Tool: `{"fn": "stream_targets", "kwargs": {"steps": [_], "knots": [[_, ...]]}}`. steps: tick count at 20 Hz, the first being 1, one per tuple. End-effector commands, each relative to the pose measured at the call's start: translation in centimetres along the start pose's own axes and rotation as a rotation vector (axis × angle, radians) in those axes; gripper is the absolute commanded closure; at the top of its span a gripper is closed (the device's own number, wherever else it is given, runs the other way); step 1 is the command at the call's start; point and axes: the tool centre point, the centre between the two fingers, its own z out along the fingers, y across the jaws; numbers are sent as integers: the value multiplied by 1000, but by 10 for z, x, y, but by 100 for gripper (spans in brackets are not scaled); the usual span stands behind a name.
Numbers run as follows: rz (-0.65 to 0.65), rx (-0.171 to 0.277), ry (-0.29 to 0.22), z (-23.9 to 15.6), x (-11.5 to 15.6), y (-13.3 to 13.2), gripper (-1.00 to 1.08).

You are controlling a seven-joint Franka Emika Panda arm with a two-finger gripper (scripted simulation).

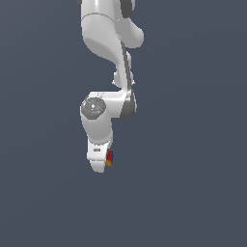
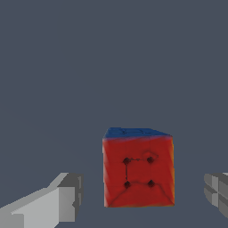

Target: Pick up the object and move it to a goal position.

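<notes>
The object is a tiny cube (image 2: pixel 138 171) with a red face bearing dark dots and a blue side. In the wrist view it sits between my two grey fingers (image 2: pixel 53 202), with a gap on each side, so neither touches it. My gripper (image 2: pixel 143 196) is open around it. In the exterior view the cube (image 1: pixel 109 157) shows as a small red, blue and yellow speck at the lower end of the white hand, and the gripper (image 1: pixel 102 165) points down with its fingers mostly hidden by the hand.
The white arm (image 1: pixel 106 43) comes down from the top of the exterior view. Around it there is only a plain dark grey-blue surface.
</notes>
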Motion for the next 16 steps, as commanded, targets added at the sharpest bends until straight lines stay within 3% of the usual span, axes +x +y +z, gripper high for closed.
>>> {"fn": "stream_targets", "kwargs": {"steps": [1, 8, 13, 14, 16], "knots": [[-1, 1, 0, 7, 0, -1, -92], [-4, 1, 0, 42, 0, -2, -92], [-4, 1, 0, 47, 0, 0, -92], [-4, 1, 0, 47, 0, 0, 108], [-4, 1, 0, 47, 0, 0, 108]]}}
